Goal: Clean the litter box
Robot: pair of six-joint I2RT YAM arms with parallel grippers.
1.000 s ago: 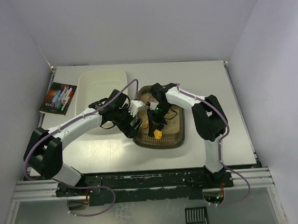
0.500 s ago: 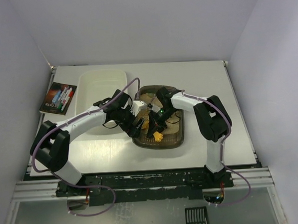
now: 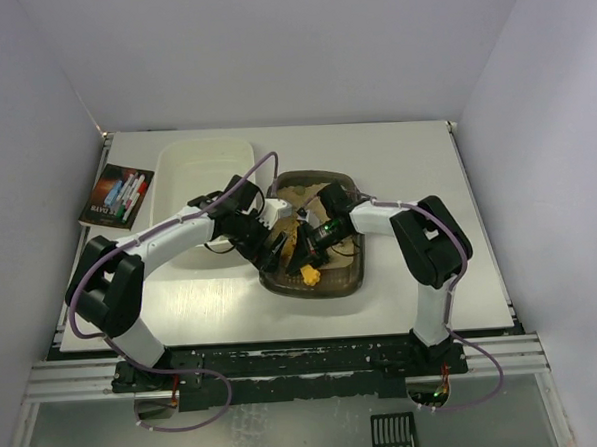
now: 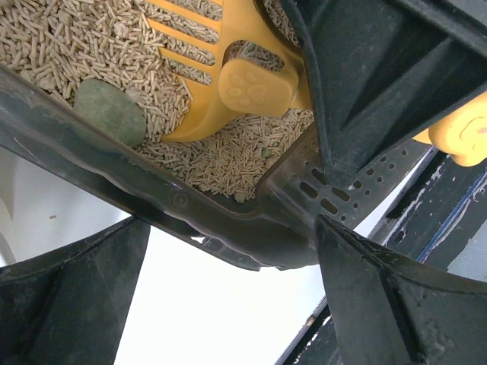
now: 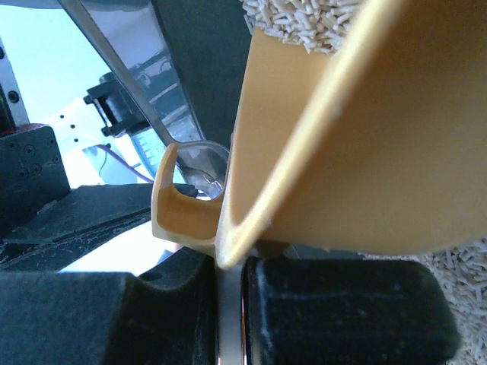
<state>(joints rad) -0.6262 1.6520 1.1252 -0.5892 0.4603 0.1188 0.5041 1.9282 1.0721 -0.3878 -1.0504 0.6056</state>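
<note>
Right hand (image 5: pixel 228 304) clamps the scoop (image 4: pixel 228 46); left hand (image 4: pixel 228 296) stands wide at the litter box (image 3: pixel 353 273) rim. If I tilt the scoop, pellets (image 4: pixel 68 38) fall back into the litter box.

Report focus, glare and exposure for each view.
Top external: even, soft light, sharp throughout. Left wrist: litter box rim and yellow scoop crisp, its own fingers near black, the table blown white. Right wrist: the scoop fills the frame, soft at close range, upper left backlit bright.
</note>
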